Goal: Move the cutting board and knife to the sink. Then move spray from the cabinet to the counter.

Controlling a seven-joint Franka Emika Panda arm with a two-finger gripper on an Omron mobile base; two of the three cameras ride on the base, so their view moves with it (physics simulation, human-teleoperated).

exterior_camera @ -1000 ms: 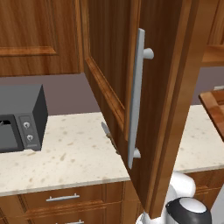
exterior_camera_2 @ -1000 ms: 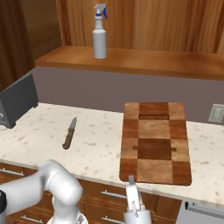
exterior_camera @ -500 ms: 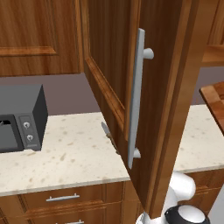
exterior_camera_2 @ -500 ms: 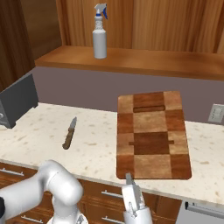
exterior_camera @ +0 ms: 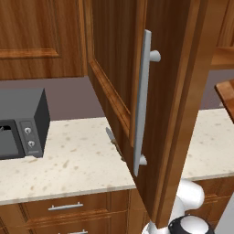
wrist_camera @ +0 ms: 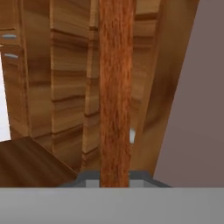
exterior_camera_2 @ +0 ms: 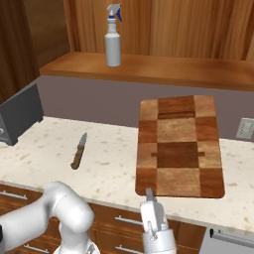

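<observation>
Wooden cutting board (exterior_camera_2: 178, 148) clamped in gripper (exterior_camera_2: 149, 194).

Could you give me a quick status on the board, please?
Gripper shut on cutting board near edge, board lifted. Knife on counter. Spray on cabinet shelf.

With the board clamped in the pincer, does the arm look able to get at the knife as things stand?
Probably not yet. The pincer is shut on the cutting board, lifted and tilted. The knife lies unobstructed on the counter, but the board must be released first.
</observation>
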